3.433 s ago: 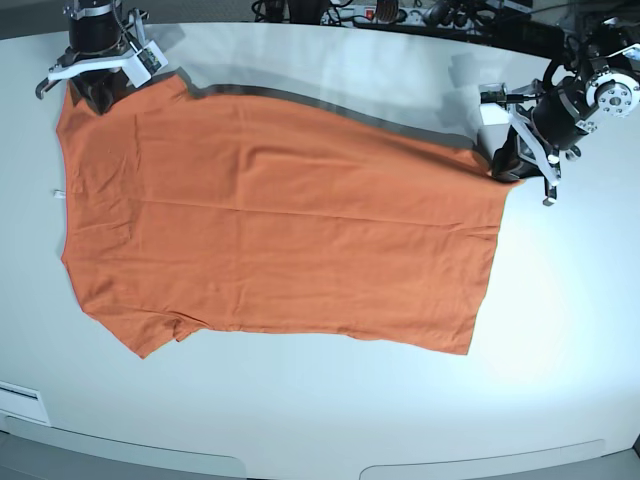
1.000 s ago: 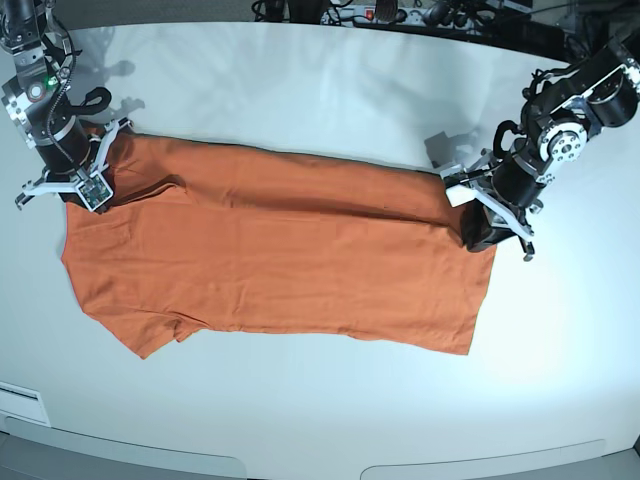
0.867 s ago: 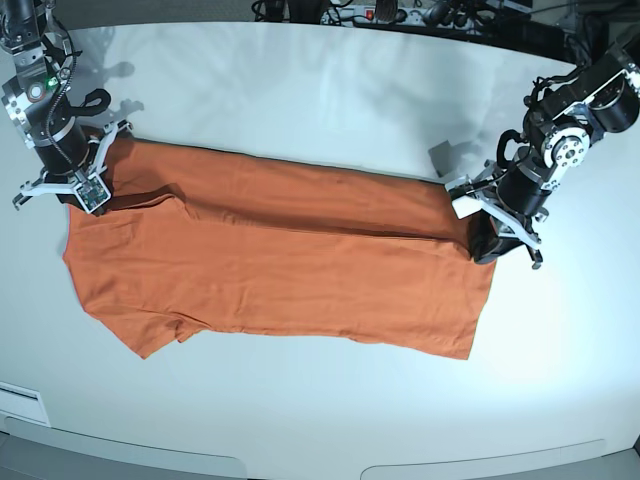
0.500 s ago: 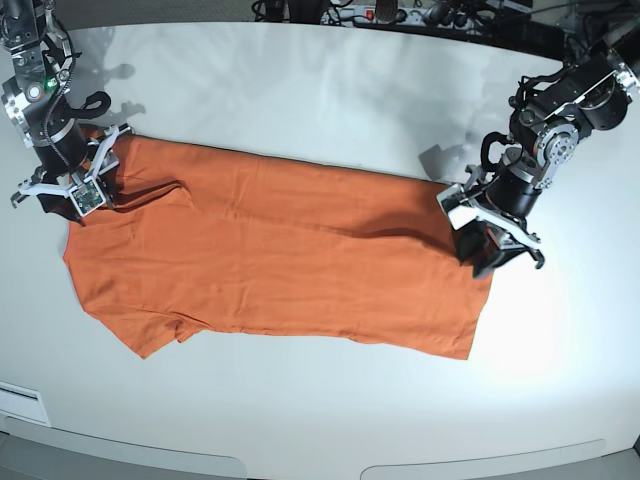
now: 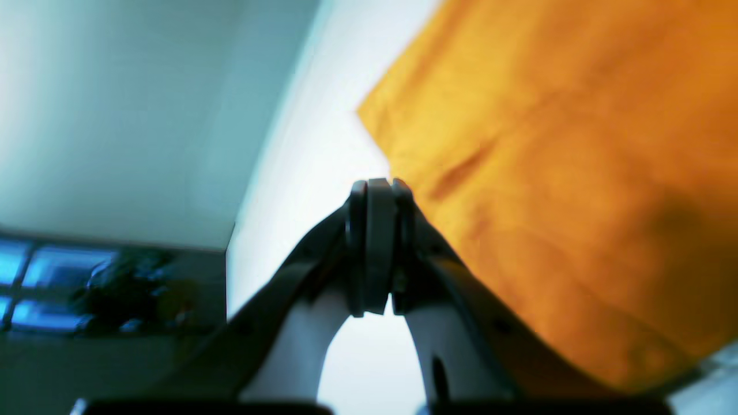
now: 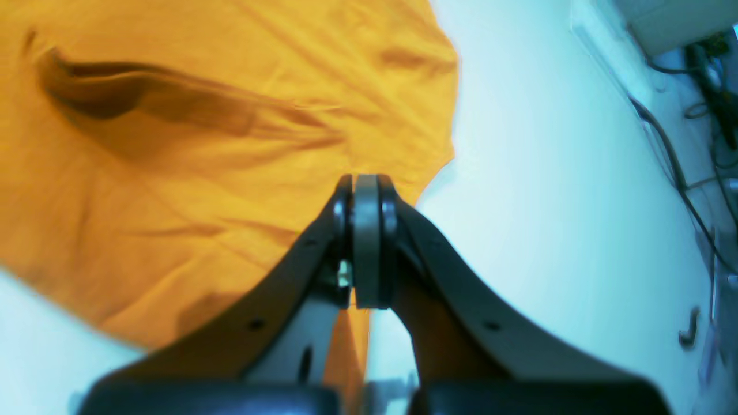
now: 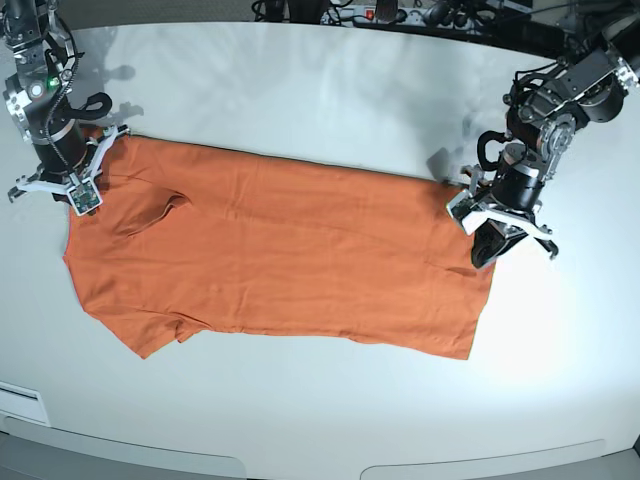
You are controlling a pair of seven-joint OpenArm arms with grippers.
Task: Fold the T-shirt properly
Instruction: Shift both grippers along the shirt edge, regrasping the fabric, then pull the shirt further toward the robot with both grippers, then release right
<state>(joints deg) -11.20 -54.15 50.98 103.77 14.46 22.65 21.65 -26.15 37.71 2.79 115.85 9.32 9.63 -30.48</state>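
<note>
The orange T-shirt [image 7: 280, 250] lies flat across the white table [image 7: 320, 90], its far long edge folded over toward the front. My left gripper [image 7: 487, 255] is at the shirt's right edge, jaws shut; in the left wrist view [image 5: 372, 187] the cloth [image 5: 548, 144] runs right up to the tips. My right gripper [image 7: 80, 198] is at the shirt's left end by the sleeve, jaws shut; in the right wrist view [image 6: 363, 181] the cloth [image 6: 173, 190] reaches the tips and shows between the fingers. The neck tag is hidden.
Cables and a power strip [image 7: 370, 12] lie along the table's far edge. A white label [image 7: 20, 400] sits at the front left corner. Bare table lies in front of and behind the shirt.
Both grippers carried the shirt's far edge toward the front, folding it over. In the last half second the folded layer settled flatter; the grippers kept moving.
</note>
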